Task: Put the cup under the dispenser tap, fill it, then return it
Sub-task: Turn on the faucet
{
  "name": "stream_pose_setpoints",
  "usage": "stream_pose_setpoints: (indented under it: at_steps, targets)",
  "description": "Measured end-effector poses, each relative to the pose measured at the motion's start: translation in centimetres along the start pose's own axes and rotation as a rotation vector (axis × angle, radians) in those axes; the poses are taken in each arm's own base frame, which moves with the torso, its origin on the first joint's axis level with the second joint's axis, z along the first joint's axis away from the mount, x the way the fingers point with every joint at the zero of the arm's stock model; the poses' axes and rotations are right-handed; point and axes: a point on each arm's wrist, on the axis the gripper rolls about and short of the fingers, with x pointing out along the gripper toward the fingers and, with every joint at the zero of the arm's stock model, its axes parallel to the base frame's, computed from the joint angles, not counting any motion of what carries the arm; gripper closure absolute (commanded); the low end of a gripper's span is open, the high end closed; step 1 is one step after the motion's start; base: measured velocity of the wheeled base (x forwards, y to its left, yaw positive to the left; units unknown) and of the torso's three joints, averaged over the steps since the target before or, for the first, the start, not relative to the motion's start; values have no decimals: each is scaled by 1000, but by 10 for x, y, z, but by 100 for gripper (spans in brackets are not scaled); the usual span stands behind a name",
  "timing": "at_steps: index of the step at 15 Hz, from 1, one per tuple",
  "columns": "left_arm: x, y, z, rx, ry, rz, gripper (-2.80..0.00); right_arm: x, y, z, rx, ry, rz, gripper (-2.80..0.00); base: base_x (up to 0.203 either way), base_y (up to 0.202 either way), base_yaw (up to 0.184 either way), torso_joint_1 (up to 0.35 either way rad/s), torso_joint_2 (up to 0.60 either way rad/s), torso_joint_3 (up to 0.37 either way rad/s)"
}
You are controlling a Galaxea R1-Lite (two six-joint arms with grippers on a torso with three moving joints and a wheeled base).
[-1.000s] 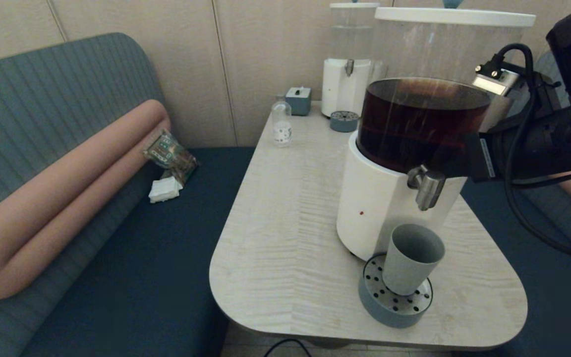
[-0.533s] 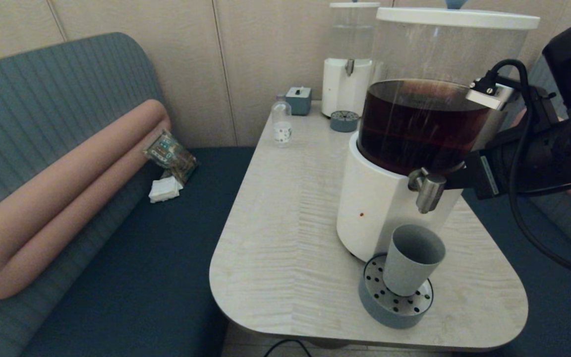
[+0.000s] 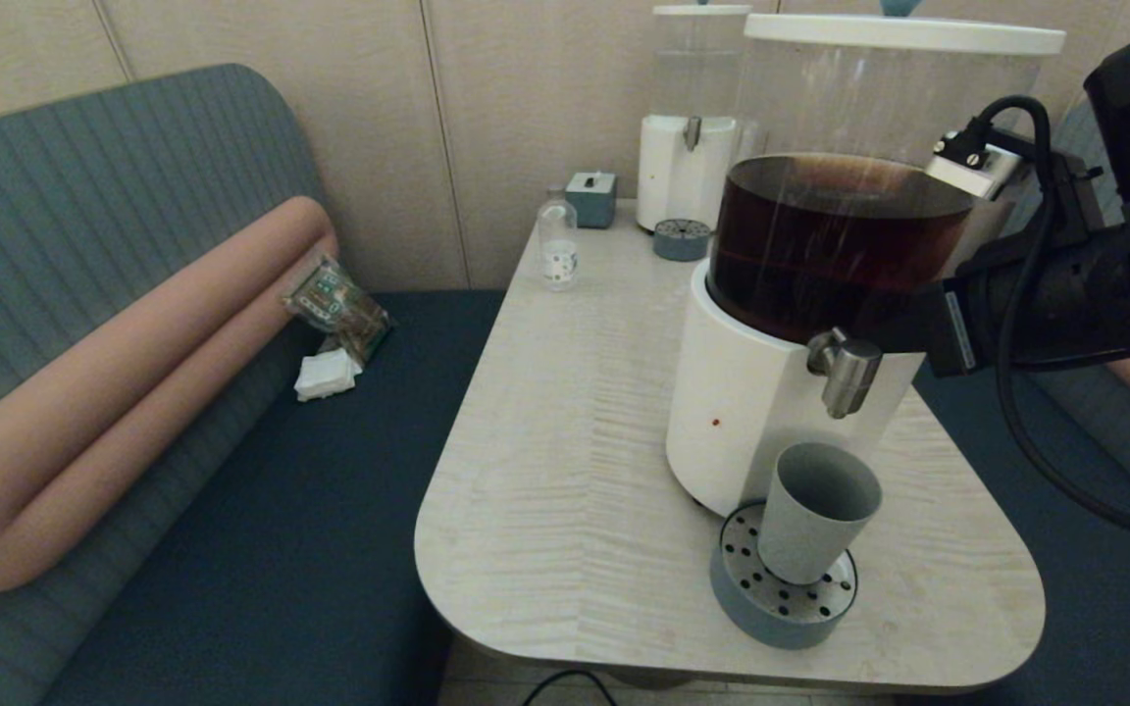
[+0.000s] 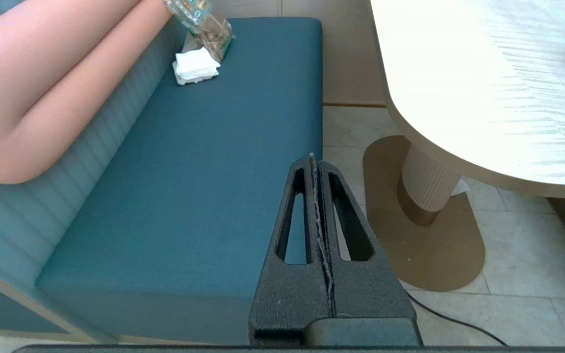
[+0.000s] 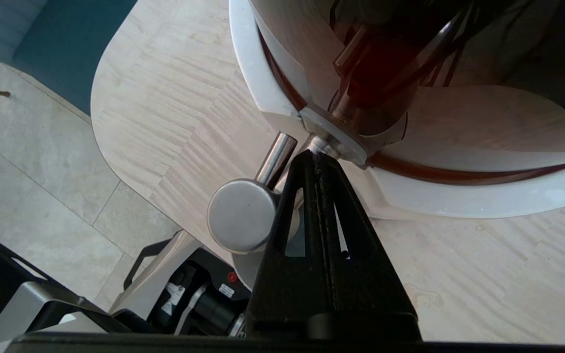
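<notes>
The grey-green cup [image 3: 817,525] stands empty on a round perforated drip tray [image 3: 751,603], right below the brushed-metal dispenser tap [image 3: 847,373] of the large white-based dispenser [image 3: 746,412] with dark brown liquid. My right gripper [image 3: 871,333] reaches in from the right, level with the tap. In the right wrist view my right gripper [image 5: 314,156] is shut with nothing held. Its tips are against the tap's stem at the dispenser wall, beside the tap's round cap [image 5: 241,215]. My left gripper [image 4: 314,159] hangs shut and empty over the sofa edge, off the table.
A smaller white dispenser [image 3: 688,167] with clear liquid, its own little tray [image 3: 681,238], a grey box [image 3: 591,199] and a small clear bottle [image 3: 557,245] stand at the table's far end. A blue sofa with a pink bolster [image 3: 133,373] lies left.
Half a second ago the right arm was already at the tap; it has barely moved since. The cup has not moved.
</notes>
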Motion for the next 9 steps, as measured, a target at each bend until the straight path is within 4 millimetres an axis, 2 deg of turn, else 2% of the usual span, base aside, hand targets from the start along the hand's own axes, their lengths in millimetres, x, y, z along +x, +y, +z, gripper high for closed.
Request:
stream_pose_setpoints:
  at_steps: [9]
  targets:
    - [0, 0, 0, 0, 0, 0, 0, 2, 1, -4, -47, -23, 48, 0, 0, 0, 0, 0, 0, 0]
